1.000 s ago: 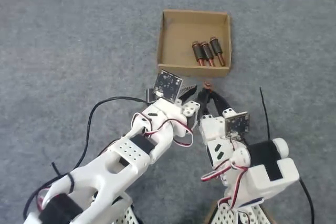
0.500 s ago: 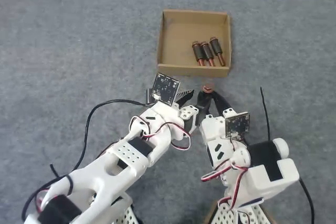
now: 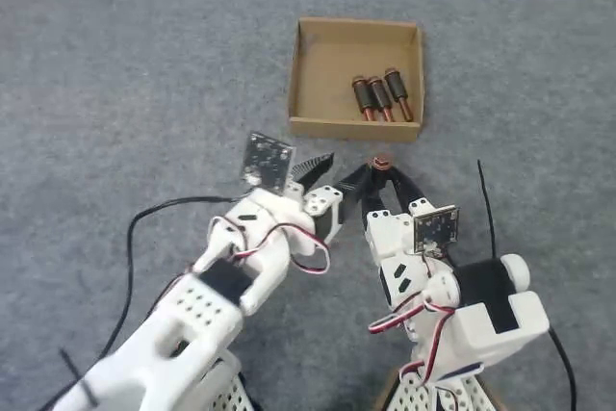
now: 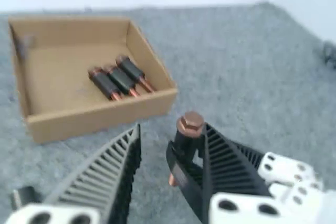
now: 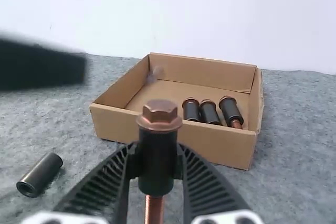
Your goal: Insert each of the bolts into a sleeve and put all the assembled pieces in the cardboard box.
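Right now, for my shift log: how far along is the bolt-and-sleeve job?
Done: three assembled pieces lie in the cardboard box. In hand: the right pincer holds a fourth bolt upright in its sleeve, short of the box; the left pincer is open beside it. Left: boxing that piece and filling the loose sleeve on the carpet.

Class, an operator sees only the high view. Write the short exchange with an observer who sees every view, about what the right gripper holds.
Operator: What is in the right gripper?
Observer: A bolt already pushed through a sleeve, held upright with its head up.
Operator: Any sleeves left over?
Observer: One loose sleeve lies on the carpet, outside the box.
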You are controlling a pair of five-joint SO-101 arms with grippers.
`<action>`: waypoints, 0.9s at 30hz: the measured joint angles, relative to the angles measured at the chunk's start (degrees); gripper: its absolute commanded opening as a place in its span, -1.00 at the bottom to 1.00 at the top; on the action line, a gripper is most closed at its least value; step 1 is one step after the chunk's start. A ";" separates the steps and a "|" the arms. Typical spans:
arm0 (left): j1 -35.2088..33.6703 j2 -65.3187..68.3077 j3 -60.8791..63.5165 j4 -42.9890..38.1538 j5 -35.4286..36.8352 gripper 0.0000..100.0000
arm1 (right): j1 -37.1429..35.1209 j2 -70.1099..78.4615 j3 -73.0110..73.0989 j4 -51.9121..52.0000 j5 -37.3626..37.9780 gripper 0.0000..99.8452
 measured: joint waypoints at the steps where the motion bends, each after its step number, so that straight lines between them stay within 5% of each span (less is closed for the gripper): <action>1: -0.53 -2.90 0.00 2.46 0.00 -0.65 | 0.00 0.00 0.00 0.00 0.00 -0.99; 8: -10.73 -17.58 1.23 15.30 0.00 -0.65 | 0.00 0.00 0.00 0.00 0.00 -0.99; 21: -35.69 -37.54 20.13 16.88 0.35 -0.73 | 0.00 0.00 0.00 0.00 0.00 -0.99; 27: -44.75 -47.38 20.22 33.49 0.26 -0.98 | 0.00 0.00 0.00 0.00 0.00 -0.99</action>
